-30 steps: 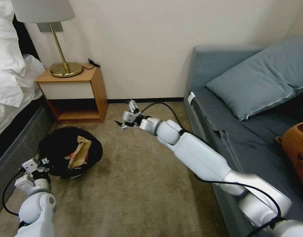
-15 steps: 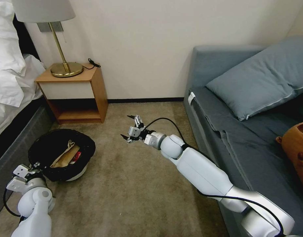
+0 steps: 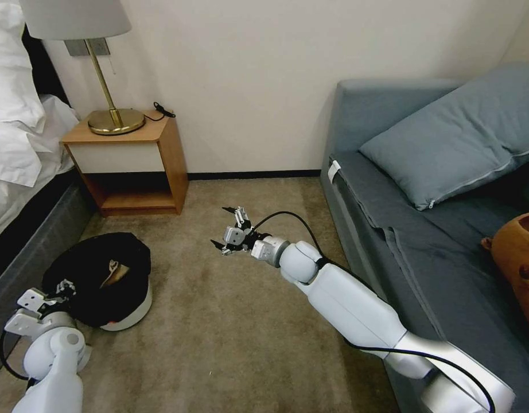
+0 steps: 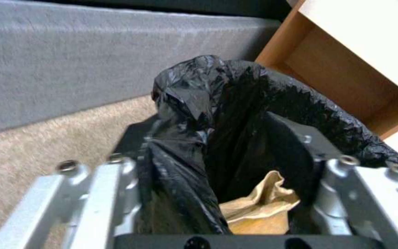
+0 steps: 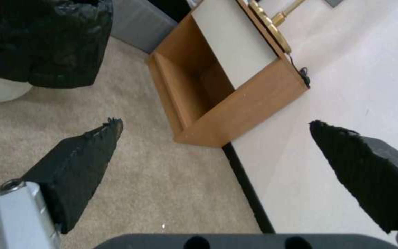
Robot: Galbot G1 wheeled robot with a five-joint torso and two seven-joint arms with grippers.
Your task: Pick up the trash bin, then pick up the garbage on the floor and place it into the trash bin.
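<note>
A: Looking at the trash bin (image 3: 104, 275), it's seen on the carpet (image 3: 230, 332) in front of the nightstand (image 3: 132, 166), tipped over a bit. Its lined rim is being released by the left gripper (image 3: 62, 285), one finger inside the bag and one outside, as shown in the left wrist view (image 4: 222, 166).

B: And the garbage?

A: A tan paper bag (image 4: 259, 207) is seen down inside the bin, also visible from the head view (image 3: 116, 271). Anything else in there can't be made out.

B: Right gripper?

A: The right gripper (image 3: 229, 229) is held above the carpet, on the sofa (image 3: 356, 189) side of the nightstand, well apart from the bin. Its fingers (image 5: 79, 162) are spread wide, nothing between them.
</note>
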